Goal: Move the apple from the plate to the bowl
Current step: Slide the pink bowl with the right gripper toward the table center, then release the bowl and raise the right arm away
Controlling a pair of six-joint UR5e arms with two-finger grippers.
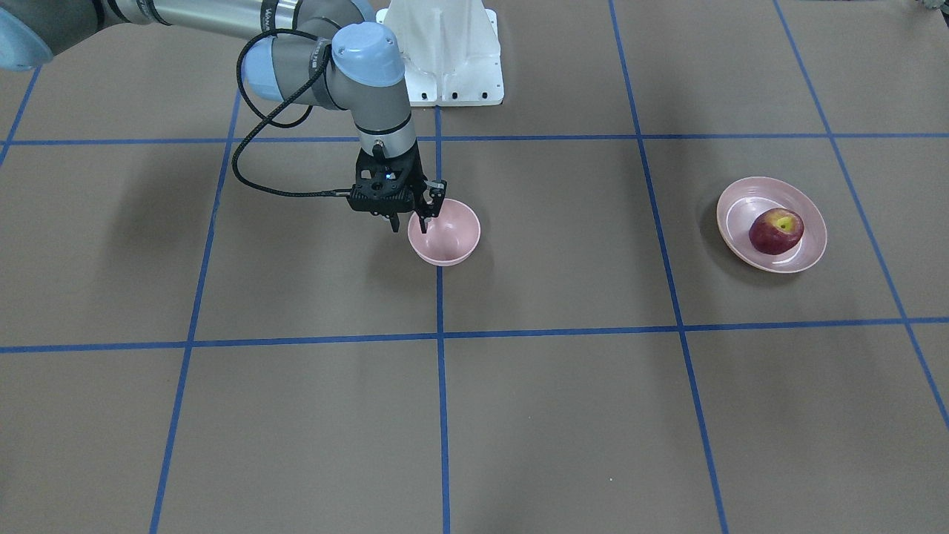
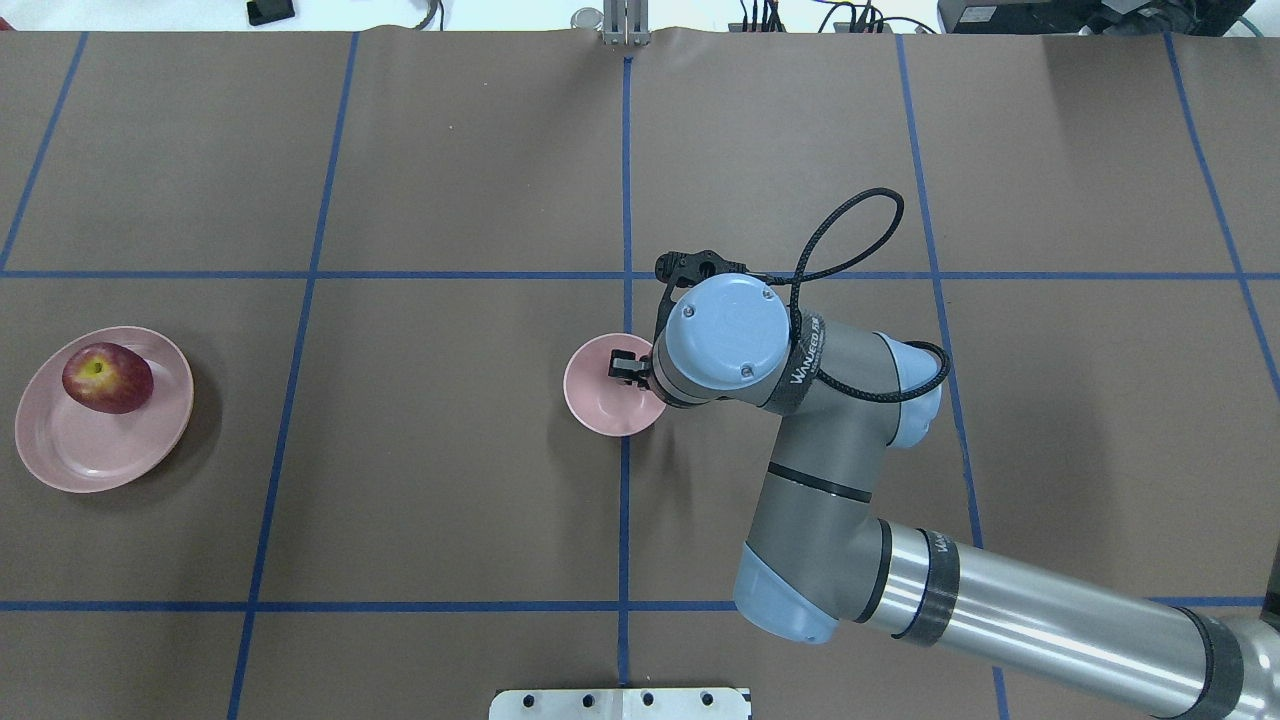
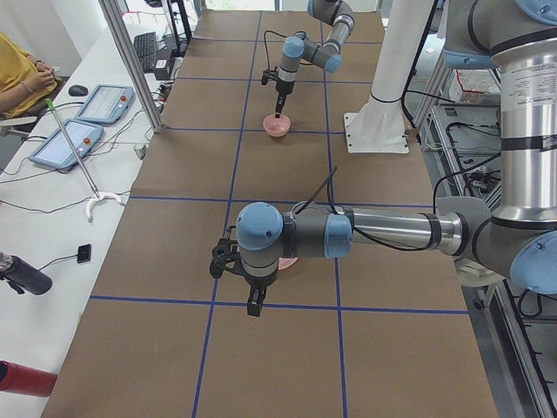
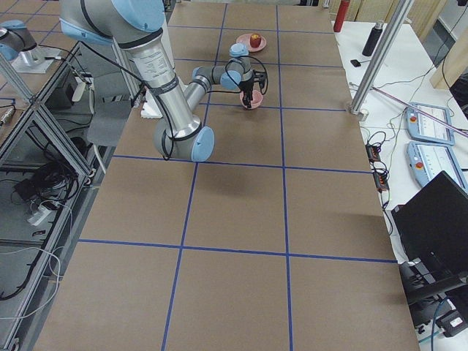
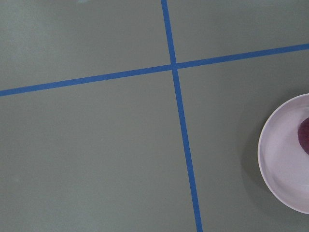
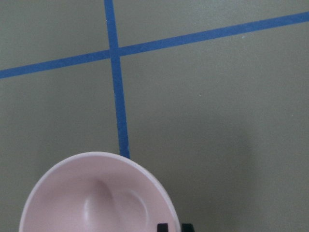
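The dark red apple [image 1: 775, 231] lies on the wide pink plate [image 1: 741, 204], at the table's left end in the overhead view, where the apple [image 2: 107, 378] rests on the plate [image 2: 90, 450]. The small deep pink bowl [image 1: 448, 237] stands empty near the table's middle. My right gripper [image 1: 409, 222] points down at the bowl's rim. In the right wrist view its tips [image 6: 175, 227] sit a little apart either side of the bowl's [image 6: 96, 193] rim, not shut on it. My left gripper [image 3: 252, 305] shows only in the exterior left view, above the table near the plate. I cannot tell whether it is open.
Blue tape lines cross the brown table. The white robot base [image 1: 445, 52] stands at the table's robot-side edge. The left wrist view shows the plate's edge [image 5: 280, 164] with a sliver of apple [image 5: 304, 135]. Operator tablets lie on a side bench [image 3: 78, 139].
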